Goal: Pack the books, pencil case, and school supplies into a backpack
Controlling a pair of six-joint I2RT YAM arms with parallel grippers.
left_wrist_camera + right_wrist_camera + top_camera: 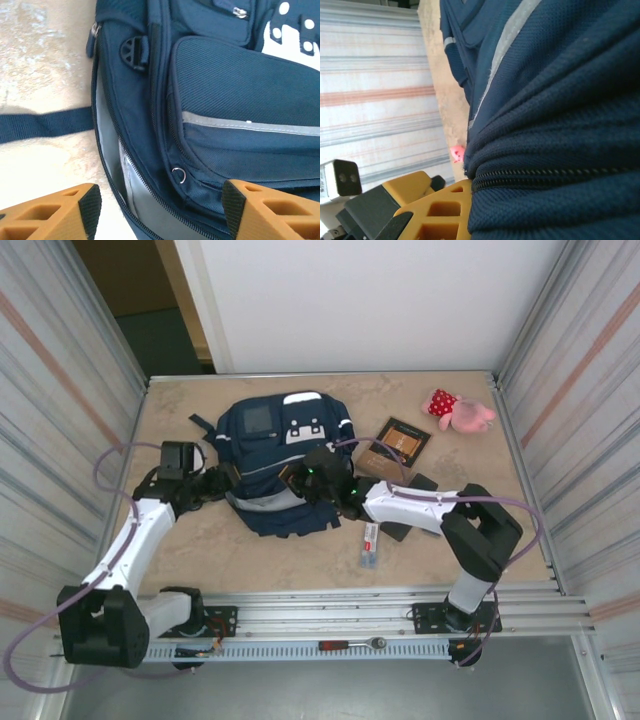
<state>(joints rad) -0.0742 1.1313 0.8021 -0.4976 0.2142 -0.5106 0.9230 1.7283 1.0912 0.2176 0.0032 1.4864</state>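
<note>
The backpack (285,455) lies flat in the middle of the surface (200,540), with both arms reaching in to its near edge. The left end effector (225,480) sits at the bag's left side. Its wrist camera shows the two orange fingers (55,215) spread wide and gripping nothing, and the bag's side and a run of open zipper with grey lining lie between them. A dark strap (45,125) trails off to the left across the surface.

The right end effector (300,480) is pushed up against the bag's lower middle. From its wrist I see one orange finger (437,210) tight against the navy fabric, just beside a closed zipper line. The cloth hides the other finger, so I cannot tell how far the end effector is open or whether it has hold of the bag.

The book (400,445) rests on the surface just right of the backpack. The black pencil case (399,531) lies nearer, partly under the right forearm. The narrow white pack (370,545) lies just beside it, toward the near edge. A pink plush toy (460,412) sits well apart in the far right corner.
</note>
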